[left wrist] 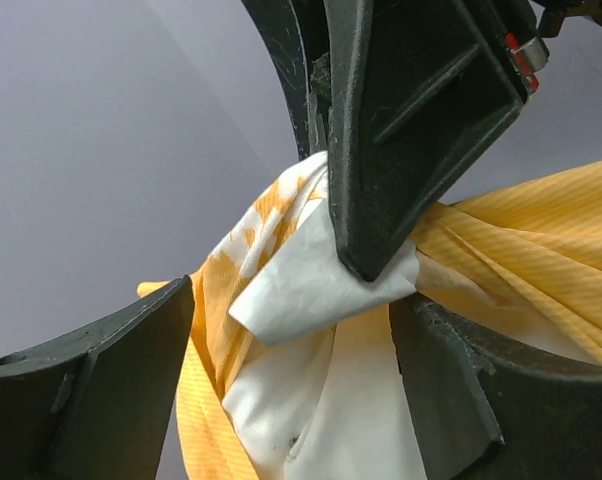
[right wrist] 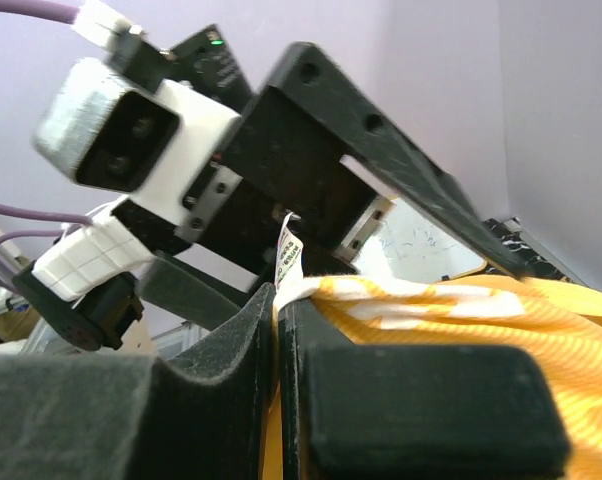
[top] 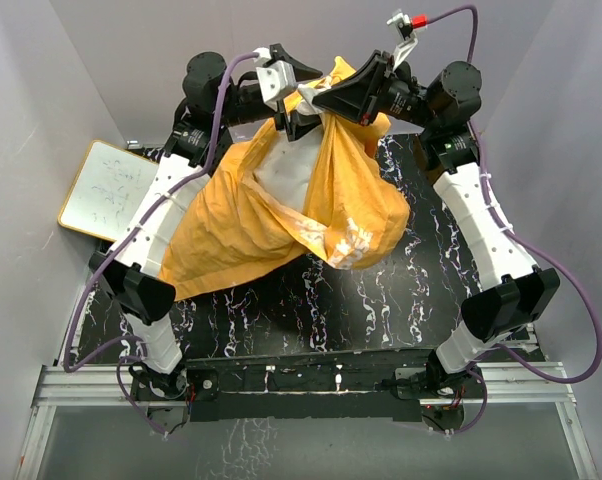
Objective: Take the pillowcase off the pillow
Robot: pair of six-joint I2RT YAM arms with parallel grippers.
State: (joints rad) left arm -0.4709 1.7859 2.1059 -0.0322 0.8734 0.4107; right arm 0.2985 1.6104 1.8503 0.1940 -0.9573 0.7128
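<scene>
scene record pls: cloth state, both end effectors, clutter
pillowcase: orange, top end held up, rest draped on black marbled table
pillow: off-white, partly exposed below the raised end
left end effector: jaws wide, cloth bunched between them, grip unclear
right end effector: shut on pillowcase edge beside a white label
clutter: whiteboard at left edge

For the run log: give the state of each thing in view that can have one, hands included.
pillowcase: lifted at the top, bunched, still partly over the pillow.
pillow: partly bared, the rest inside the case.
left hand: open, fingers either side of the cloth.
right hand: shut on the pillowcase's top edge.
whiteboard: leaning against the wall, faint marks on it.
</scene>
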